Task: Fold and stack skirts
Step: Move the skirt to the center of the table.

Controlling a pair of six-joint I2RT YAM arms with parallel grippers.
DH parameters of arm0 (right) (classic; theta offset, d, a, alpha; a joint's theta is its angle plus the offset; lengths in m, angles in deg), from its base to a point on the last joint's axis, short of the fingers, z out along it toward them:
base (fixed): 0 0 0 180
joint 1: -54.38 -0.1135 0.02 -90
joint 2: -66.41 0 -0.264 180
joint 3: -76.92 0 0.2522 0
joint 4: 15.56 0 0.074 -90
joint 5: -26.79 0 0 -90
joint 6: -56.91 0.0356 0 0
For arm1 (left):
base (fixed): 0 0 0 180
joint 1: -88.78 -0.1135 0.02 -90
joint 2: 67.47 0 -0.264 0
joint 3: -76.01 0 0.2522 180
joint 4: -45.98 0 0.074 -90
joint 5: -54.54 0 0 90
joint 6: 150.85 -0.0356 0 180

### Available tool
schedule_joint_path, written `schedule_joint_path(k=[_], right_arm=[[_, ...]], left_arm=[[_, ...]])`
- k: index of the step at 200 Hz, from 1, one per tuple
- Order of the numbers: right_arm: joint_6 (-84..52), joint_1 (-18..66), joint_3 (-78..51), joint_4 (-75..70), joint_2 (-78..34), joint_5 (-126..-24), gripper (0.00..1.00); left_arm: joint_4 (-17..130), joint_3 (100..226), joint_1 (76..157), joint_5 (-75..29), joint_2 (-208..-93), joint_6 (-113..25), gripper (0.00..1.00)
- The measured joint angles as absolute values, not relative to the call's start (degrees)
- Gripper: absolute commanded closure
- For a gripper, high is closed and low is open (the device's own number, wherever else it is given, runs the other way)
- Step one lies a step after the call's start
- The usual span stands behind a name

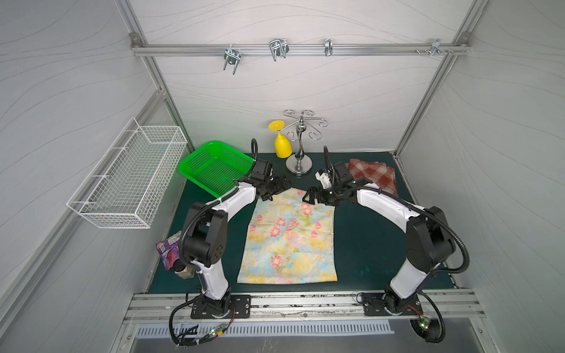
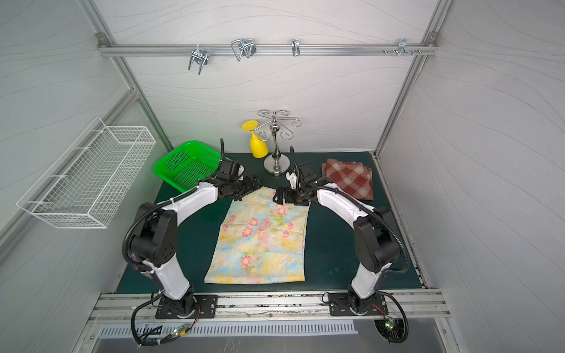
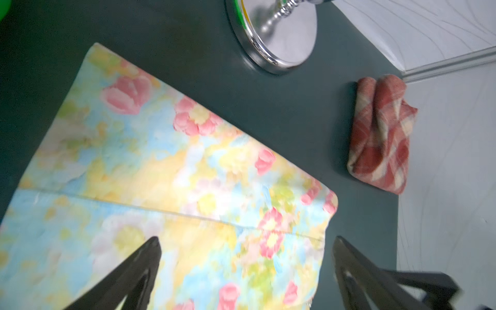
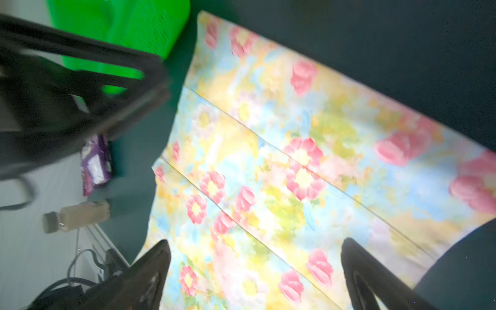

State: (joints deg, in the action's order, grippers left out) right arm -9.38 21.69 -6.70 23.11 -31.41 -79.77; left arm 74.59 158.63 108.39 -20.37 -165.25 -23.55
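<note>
Jaws spread wide and holding nothing, the left gripper point(image 1: 280, 185) and the right gripper point(image 1: 309, 195) hover over the far edge of the floral skirt point(image 1: 290, 241), the left near its far-left corner and the right toward its far-right corner. Both wrist views show dark fingers point(image 3: 150, 257) parted over the printed cloth with no fabric between them. Whether any fingertip touches the cloth cannot be told.

The thin yellow-blue skirt with pink flowers lies spread flat in the middle of the dark green mat point(image 1: 367, 244). It is marked by a few crease lines but is not folded over. Well apart from it, in the far-right corner of the mat, the red-brown and cream plaid skirt point(image 1: 374, 177) sits as a compact bundle that appears already folded.

By that reading the job is roughly halfway done. One garment looks finished, while the floral one has yet to be gripped, folded and set together with the plaid to make the stack.

Beyond the arms stand a chrome cup stand point(image 1: 299, 166) with a yellow plastic goblet point(image 1: 282, 146) hanging upside down from it and an empty green basket point(image 1: 211, 171). A purple snack wrapper point(image 1: 168, 250) lies at the mat's near-left edge. None of them is involved in the work.
</note>
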Motion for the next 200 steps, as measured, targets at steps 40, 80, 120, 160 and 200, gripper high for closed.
schedule_joint_path(k=[40,80,120,160,200], right_arm=[[-7.35,19.26,1.95,20.77,-32.14,-78.37,0.01],[-6.8,18.92,1.67,18.22,-35.52,-78.13,0.01],[-6.32,19.61,-0.54,15.83,-38.23,-78.17,0.01],[-6.54,21.98,-4.34,16.07,-41.23,-78.98,0.01],[-7.65,25.17,-11.16,18.83,-45.84,-78.91,0.01]], left_arm=[[73.76,146.13,109.09,-20.28,-159.68,-23.55,0.01],[73.65,141.49,109.18,-20.39,-161.82,-23.63,0.01],[70.81,144.2,109.18,-20.5,-166.19,-24.09,0.0],[68.45,149.71,109.16,-20.92,-171.59,-24.47,0.01],[67.57,156.09,109.14,-21.53,-176.88,-24.62,0.01]])
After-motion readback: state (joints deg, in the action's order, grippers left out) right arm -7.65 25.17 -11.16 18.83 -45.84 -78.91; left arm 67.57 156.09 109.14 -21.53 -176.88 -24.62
